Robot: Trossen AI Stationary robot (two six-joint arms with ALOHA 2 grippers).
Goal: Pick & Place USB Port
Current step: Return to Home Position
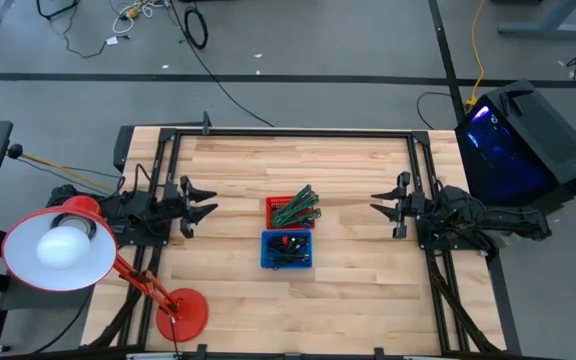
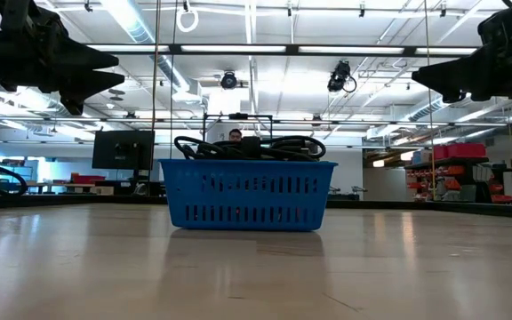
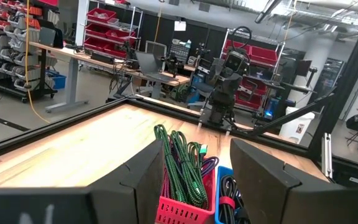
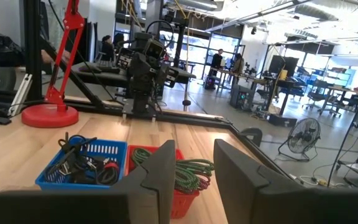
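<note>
Nearest me on the pale wooden surface (image 1: pixel 358 300) sits the blue slotted plastic bin (image 1: pixel 264 250), holding the coiled black charger cables (image 1: pixel 288 252). From table height their loops rise above its rim. I judge them light, limp and springy, so a single strand would slip or uncoil. I would pinch across the bunched middle of a coil, where several strands lie together. As coils they show no clear long axis.

Touching its far side is the red slotted plastic bin (image 1: pixel 269 210) with the green braided charger cables (image 1: pixel 298 208). These lie as long folded bundles running from near-left to far-right, with their ends poking over the far rim. They look equally soft, and the braid should grip better. I would take them mid-length, across that axis.

The left tool (image 1: pixel 206 201) hangs well left of the 2 bins and the right tool (image 1: pixel 378 204) well right. Both have their fingers spread and hold nothing.
</note>
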